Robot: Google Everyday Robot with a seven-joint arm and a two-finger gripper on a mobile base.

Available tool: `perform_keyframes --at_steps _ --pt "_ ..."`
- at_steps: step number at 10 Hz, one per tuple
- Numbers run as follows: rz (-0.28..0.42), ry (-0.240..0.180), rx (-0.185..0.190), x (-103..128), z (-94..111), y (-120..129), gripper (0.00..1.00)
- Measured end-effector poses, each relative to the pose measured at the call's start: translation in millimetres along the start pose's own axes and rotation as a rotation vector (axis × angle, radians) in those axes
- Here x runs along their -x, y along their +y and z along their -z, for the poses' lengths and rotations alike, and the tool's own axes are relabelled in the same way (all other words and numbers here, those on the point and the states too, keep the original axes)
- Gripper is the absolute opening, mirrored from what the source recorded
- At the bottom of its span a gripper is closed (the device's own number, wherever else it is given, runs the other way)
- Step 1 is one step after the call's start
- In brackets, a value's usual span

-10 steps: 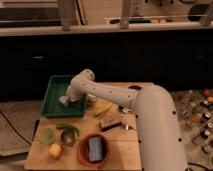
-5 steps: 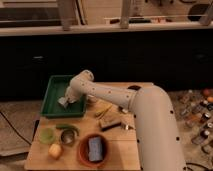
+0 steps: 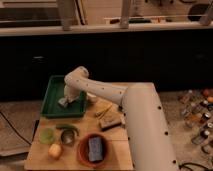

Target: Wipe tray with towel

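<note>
A green tray (image 3: 53, 97) sits at the back left of the wooden table. My white arm reaches over it from the right. My gripper (image 3: 65, 101) is down inside the tray near its front right part, with a small pale grey towel (image 3: 63, 103) at its tip against the tray floor.
On the wooden table (image 3: 37, 157) are a green cup (image 3: 47, 135), a yellow fruit (image 3: 55, 150), a small metal bowl (image 3: 67, 137), a red bowl (image 3: 85, 157) holding a blue-grey sponge (image 3: 95, 148), a banana (image 3: 103, 110) and a brown block (image 3: 111, 121). Bottles (image 3: 199, 112) stand on the right.
The gripper with the towel has shifted slightly within the tray; otherwise the scene is the same.
</note>
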Motion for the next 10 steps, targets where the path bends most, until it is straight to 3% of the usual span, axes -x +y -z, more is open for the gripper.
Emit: perform_keyframes --at_steps 3,7,10 --pt "-0.033 0.073 0.027 -21.3 4.5 -11.2 0.0" --pt "-0.012 0.117 0.023 -27.8 8.3 -31.5 0.0" --pt "0.144 0.082 0.051 15.8 -7.3 -44.5 0.0"
